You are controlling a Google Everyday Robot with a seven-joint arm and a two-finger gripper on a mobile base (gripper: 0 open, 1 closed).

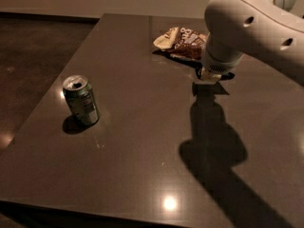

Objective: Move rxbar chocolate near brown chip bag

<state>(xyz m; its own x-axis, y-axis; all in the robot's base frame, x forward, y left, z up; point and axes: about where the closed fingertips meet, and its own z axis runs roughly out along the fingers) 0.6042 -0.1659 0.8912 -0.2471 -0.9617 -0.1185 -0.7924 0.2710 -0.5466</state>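
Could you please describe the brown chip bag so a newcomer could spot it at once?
Go to the far end of the dark table, just behind where the robot's pincer hangs low over the surface. The brown chip bag lies there, wrinkly foil with a dark brown middle, white lettering and pale ends. Unlike it, the green can stands upright near the left edge.
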